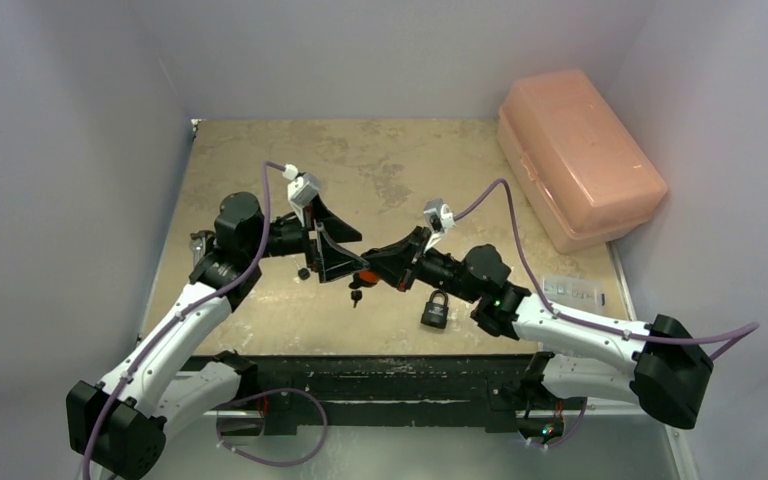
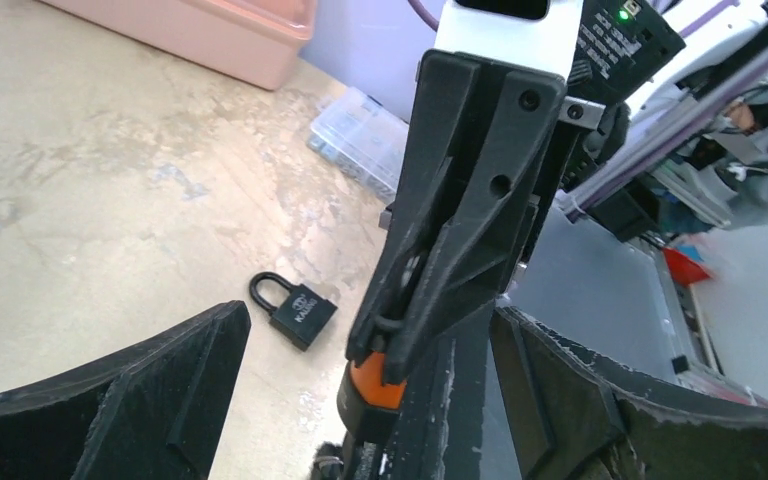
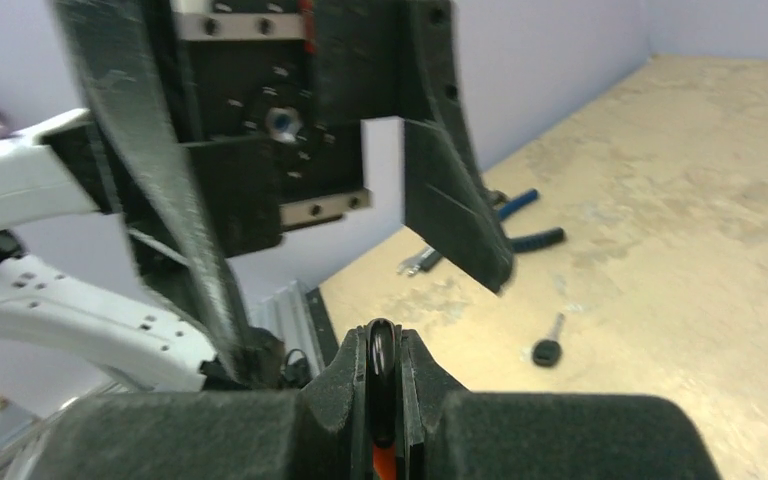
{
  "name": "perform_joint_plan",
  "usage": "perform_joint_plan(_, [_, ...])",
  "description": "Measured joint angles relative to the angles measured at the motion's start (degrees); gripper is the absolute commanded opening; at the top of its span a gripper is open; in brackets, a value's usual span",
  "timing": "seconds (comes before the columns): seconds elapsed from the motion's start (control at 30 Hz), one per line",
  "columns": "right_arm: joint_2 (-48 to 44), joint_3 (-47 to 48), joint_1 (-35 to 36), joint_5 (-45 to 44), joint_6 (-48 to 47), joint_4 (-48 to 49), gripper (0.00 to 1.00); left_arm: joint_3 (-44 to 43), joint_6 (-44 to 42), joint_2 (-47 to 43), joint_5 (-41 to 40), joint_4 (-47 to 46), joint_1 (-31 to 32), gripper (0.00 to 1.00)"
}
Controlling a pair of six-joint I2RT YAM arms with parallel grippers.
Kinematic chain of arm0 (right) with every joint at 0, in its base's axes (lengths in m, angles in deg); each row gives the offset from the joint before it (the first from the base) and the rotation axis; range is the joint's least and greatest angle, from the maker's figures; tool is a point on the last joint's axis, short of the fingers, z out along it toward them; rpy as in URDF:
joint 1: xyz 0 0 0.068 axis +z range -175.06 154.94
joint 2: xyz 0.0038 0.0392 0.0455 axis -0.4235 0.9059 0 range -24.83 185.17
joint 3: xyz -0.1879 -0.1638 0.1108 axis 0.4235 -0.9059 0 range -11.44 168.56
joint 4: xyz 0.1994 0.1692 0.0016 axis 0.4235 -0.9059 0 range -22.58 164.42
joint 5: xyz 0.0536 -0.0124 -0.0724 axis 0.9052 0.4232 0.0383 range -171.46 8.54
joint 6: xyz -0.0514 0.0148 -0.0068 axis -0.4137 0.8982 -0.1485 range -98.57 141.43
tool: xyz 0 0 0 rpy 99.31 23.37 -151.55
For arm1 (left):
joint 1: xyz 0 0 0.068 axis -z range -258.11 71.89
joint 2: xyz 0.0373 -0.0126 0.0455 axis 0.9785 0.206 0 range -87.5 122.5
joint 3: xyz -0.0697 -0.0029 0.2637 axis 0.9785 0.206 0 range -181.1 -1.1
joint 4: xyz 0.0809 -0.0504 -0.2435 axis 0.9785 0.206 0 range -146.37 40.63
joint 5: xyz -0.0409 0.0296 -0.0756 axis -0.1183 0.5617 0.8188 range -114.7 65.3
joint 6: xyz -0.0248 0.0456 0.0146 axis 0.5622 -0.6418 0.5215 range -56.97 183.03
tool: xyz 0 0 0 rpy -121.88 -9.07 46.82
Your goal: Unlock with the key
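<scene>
My right gripper [image 1: 368, 275] is shut on the shackle of a padlock, whose orange and black body shows beyond its fingertips [image 3: 384, 345]. My left gripper [image 1: 335, 245] stands wide open around that spot, one finger [image 2: 160, 390] on each side of the right gripper, touching nothing. The black padlock [image 1: 435, 308] lies flat on the table just below the right wrist, with its shackle shut [image 2: 295, 312]. In the left wrist view it lies beyond and to the left of the held padlock.
A pink lidded box [image 1: 580, 160] fills the back right corner. A small clear parts case [image 1: 572, 290] lies near the right edge. A loose black-headed key [image 3: 548, 348] and blue-handled pliers [image 3: 520, 215] lie on the table's left side.
</scene>
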Motion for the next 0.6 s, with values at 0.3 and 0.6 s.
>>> perform_joint_plan(0.3, [3.8, 2.5, -3.9, -7.9, 0.9, -6.4, 0.00, -1.7, -6.9, -3.6, -13.9, 9.9, -0.4, 0.99])
perform_joint_plan(0.6, [20.0, 8.6, -12.5, -6.1, 5.4, -6.4, 0.00, -1.9, -11.7, -5.8, -29.9, 16.5, -0.6, 0.99])
